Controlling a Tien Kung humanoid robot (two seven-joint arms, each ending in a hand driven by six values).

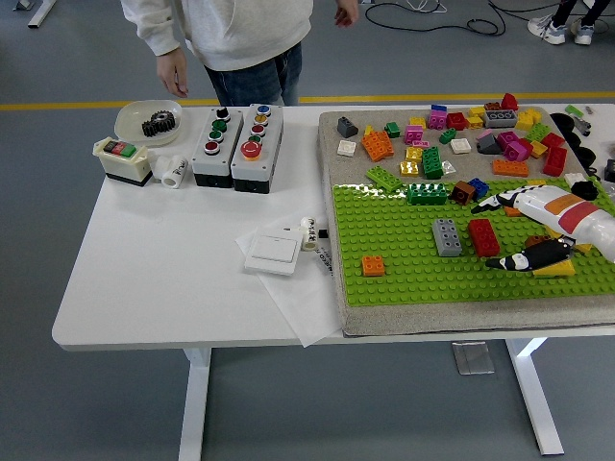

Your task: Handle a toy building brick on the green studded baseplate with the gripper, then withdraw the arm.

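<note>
Reaching in from the right edge, the robot's right hand (534,230) lies low over the green baseplate (404,264), its white shell ending in black fingers (524,259) that point toward the baseplate's middle. One finger stretches along the baseplate's far edge, the others splay lower down, spread and not clearly closed around anything. A yellow brick (557,270) sits on the baseplate just under the lower fingers; whether they touch it is hard to make out, and only its upper edge is covered by them. An orange brick peeks out between the two finger groups, mostly hidden.

Left of the fingertips, a red brick (483,237) stands on the baseplate with a grey brick (447,237) beside it, both studded. A small orange brick (373,266) sits alone nearer the baseplate's left edge. Beyond the baseplate's far edge, a loose heap of bricks (452,134) lies on the grey mat.

A person stands at the table's far side, cut off at the top.
</note>
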